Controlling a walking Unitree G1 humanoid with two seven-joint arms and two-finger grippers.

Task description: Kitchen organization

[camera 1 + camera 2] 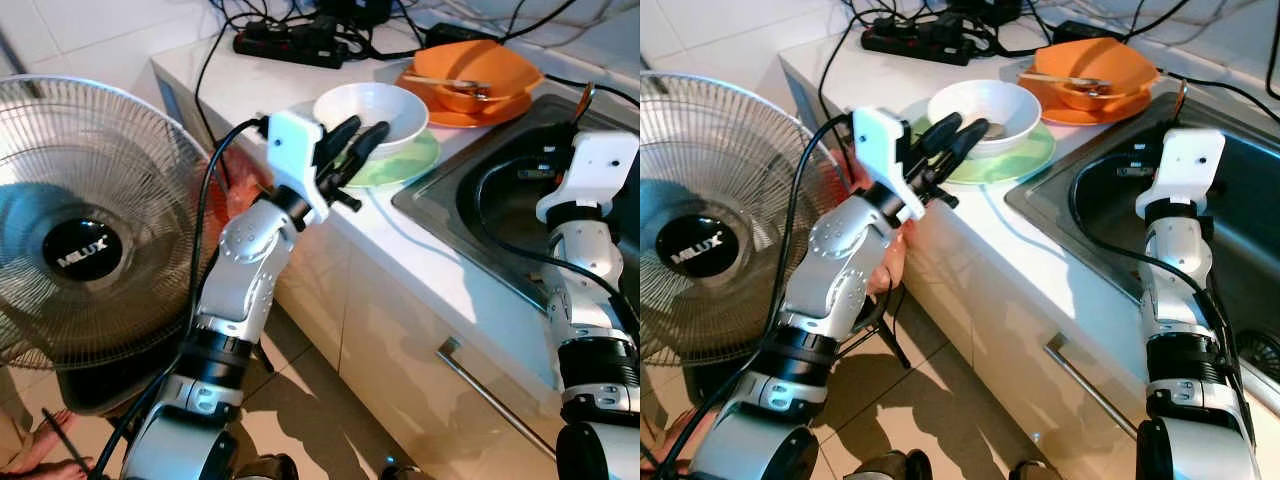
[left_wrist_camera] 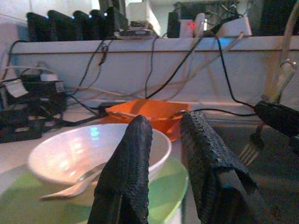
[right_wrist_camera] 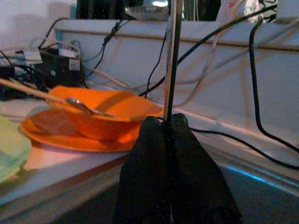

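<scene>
Looming off to the left arm's outer side is a big standing fan (image 1: 75, 230), well away from the action. Next in size, the white bench (image 1: 420, 255) runs along under both arms, and the steel sink (image 1: 500, 215) is sunk into it, with the right arm reaching over the basin. Back along the bench sits an orange plate (image 1: 455, 112) with an orange bowl (image 1: 480, 68) on it, a spoon resting inside. Closer in, a green plate (image 1: 405, 162) carries a white bowl (image 1: 372, 108), another spoon lying in it. A black power strip (image 1: 290, 42) sits near the wall, cables trailing.

Now the left gripper (image 1: 355, 145): its jaws are apart, poised right at the near rim of the white bowl, the rim showing between and just beyond the fingertips (image 2: 135, 140). Over the sink, the right gripper (image 3: 169, 128) has its jaws pressed together, clamped on the thin metal handle of a fork (image 2: 261, 126), held upright above the basin, beside the orange plate
</scene>
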